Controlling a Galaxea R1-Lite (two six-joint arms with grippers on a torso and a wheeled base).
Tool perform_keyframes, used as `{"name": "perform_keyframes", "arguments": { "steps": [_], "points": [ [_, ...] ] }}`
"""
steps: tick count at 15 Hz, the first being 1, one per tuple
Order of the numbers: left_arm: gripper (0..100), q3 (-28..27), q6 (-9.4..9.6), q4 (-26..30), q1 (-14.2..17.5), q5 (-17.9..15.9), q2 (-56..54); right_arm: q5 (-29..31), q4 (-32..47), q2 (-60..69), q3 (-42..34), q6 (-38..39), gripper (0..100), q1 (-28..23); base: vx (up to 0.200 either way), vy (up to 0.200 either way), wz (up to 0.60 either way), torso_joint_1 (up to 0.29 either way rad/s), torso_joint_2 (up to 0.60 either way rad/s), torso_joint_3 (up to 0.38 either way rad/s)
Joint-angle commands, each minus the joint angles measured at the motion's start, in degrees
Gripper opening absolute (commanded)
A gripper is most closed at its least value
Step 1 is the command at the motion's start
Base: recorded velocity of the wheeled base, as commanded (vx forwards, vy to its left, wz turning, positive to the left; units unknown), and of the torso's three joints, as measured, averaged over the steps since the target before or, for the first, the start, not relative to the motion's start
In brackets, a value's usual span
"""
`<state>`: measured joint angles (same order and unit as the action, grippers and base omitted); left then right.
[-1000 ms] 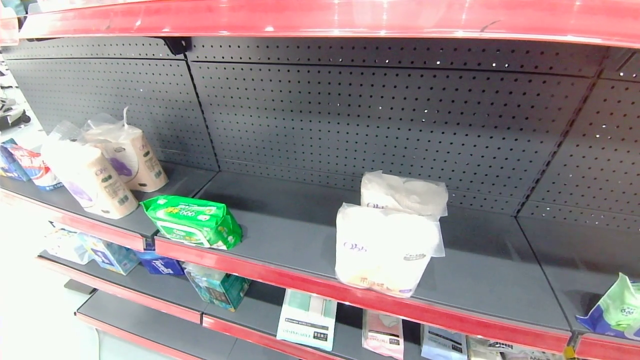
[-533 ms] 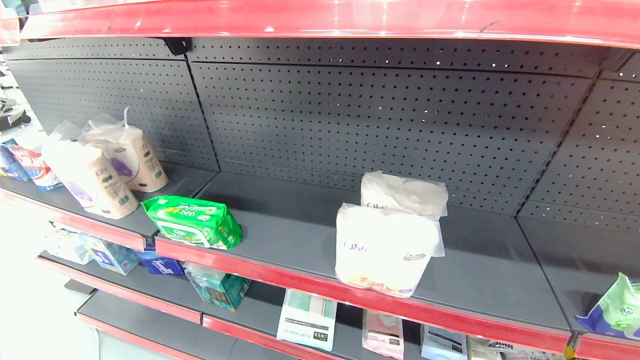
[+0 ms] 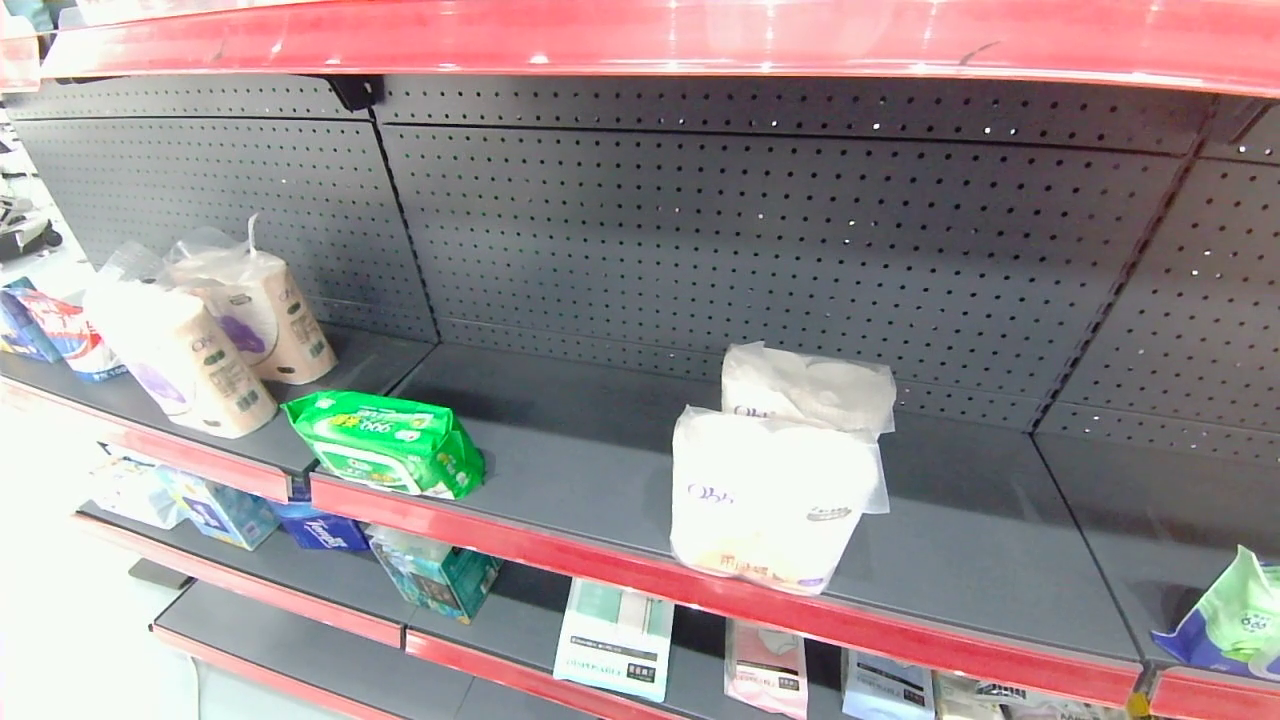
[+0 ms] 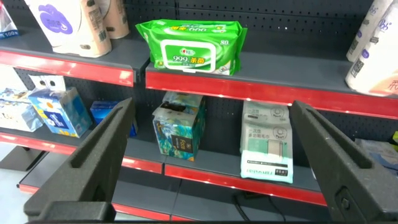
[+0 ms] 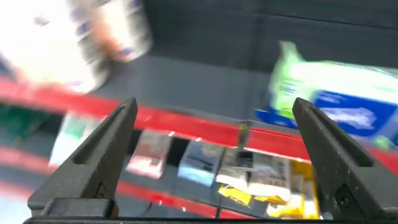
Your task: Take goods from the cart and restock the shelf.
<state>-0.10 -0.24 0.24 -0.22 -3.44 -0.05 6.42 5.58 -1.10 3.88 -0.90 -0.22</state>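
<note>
A dark shelf (image 3: 600,470) with a red front edge runs across the head view. On it lie a green wipes pack (image 3: 385,443), two white tissue-roll packs (image 3: 770,495) mid-shelf, and two tall paper-roll packs (image 3: 185,355) at the left. My left gripper (image 4: 211,165) is open with nothing in it, facing the green wipes pack (image 4: 191,47) and the lower shelves. My right gripper (image 5: 214,165) is open with nothing in it, facing the shelf's red edge (image 5: 186,118) with a green-and-blue pack (image 5: 336,87) on the shelf beyond it.
The pegboard back wall (image 3: 760,240) and a red upper shelf edge (image 3: 640,35) bound the bay. Lower shelves hold tissue boxes (image 3: 435,575) and flat packs (image 3: 615,640). A green-blue pack (image 3: 1230,615) sits at the far right. Bare shelf lies between the wipes and the white packs.
</note>
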Motion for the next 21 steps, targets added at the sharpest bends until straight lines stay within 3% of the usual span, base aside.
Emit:
{"name": "perform_keyframes", "arguments": {
  "steps": [1,5,7,10,12,21],
  "points": [
    [100,0.01,-0.02,-0.07,0.04,0.01,0.05,0.08,-0.13,1.01,-0.19,0.29,100,0.04,0.0,0.0,0.0,0.0,0.0,0.0],
    [100,0.01,-0.02,-0.07,0.04,-0.08,0.05,-5.55,-8.48,1.01,-3.7,-1.03,100,0.04,0.0,0.0,0.0,0.0,0.0,0.0],
    [100,0.01,-0.02,-0.07,0.04,0.01,0.05,-5.55,-9.01,1.01,-3.88,-5.07,100,0.04,0.0,0.0,0.0,0.0,0.0,0.0],
    [100,0.01,-0.02,-0.07,-0.04,-0.08,0.05,-8.53,-4.79,1.01,-3.61,-0.94,100,0.13,0.0,0.0,0.0,0.0,0.0,0.0],
    [100,0.01,-0.02,-0.07,0.04,-0.08,0.05,-7.48,-5.5,1.01,-3.79,2.13,100,-0.04,0.0,0.0,0.0,0.0,0.0,0.0],
    [100,0.01,-0.02,-0.07,0.04,-0.08,0.05,-6.6,-5.5,1.1,-3.88,1.25,100,0.04,0.0,0.0,0.0,0.0,0.0,0.0]
  ]
}}
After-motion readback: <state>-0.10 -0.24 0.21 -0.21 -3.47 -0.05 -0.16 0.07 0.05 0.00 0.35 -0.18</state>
